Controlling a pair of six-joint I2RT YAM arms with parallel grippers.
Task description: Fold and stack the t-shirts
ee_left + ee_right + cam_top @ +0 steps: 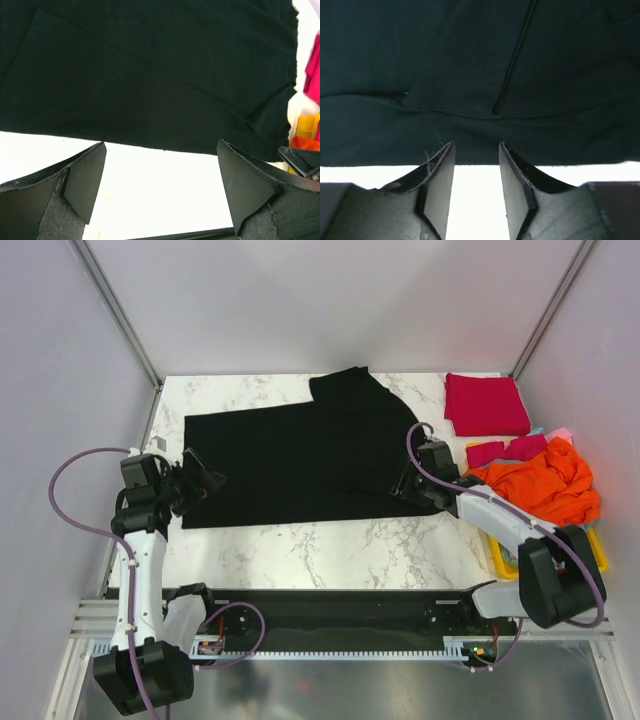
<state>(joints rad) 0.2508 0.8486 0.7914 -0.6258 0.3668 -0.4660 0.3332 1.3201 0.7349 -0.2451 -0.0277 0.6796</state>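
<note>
On the white marble bench (340, 550): crimson red cloth t-shirt (486, 405) folded, large black cloth t-shirt (300, 460) looks mid-fold, left gripper (160, 150) and right gripper (476, 145) spread, empty at its hem, crumpled orange cloth t-shirt (545, 490) pending.

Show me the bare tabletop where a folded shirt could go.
Widest: the marble strip between the black t-shirt and the table's near edge. Narrower: the far-left strip behind that shirt. The right side is crowded: red t-shirt, yellow basket, orange t-shirt.

A black t-shirt (300, 465), crimson t-shirt (486, 405), orange t-shirt (540, 485), yellow basket (498, 560), and white table (330, 550) veined grey.
</note>
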